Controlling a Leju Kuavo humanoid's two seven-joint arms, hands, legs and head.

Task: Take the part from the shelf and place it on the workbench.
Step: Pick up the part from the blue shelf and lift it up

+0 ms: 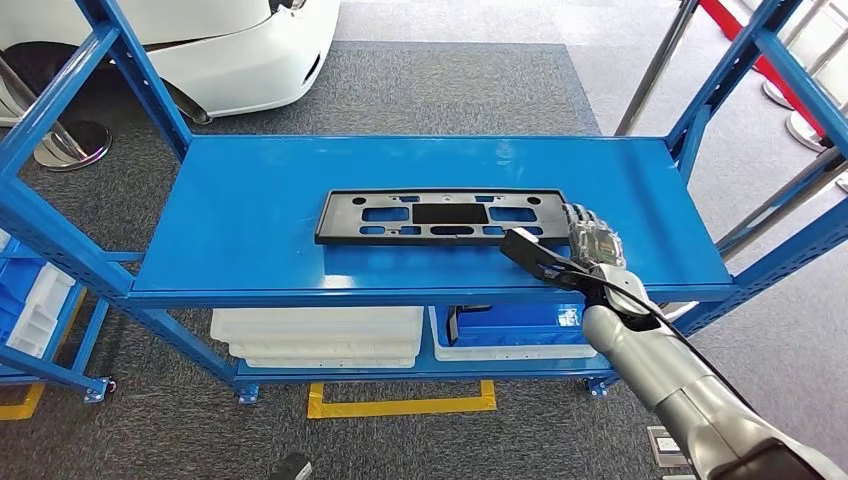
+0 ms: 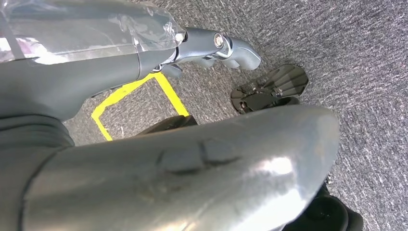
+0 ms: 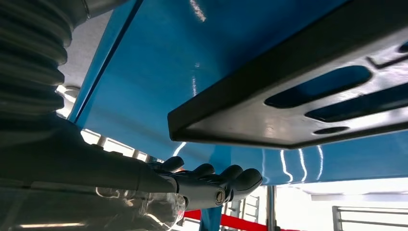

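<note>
While the part lies untouched on the shelf, the relation is noted as follows.
Part position: the black part (image 1: 443,217) is laid flat on the blue shelf (image 1: 250,250), toward the shelf's middle.
Long axis: it is run along the shelf's length.
Nearer hand: the right hand (image 1: 590,240) is placed just beside the part's right end.
Right fingers: extended together, nothing held.
Left hand (image 2: 211,45): hung over the carpet, well apart from the shelf; fingers extended, nothing held.
</note>
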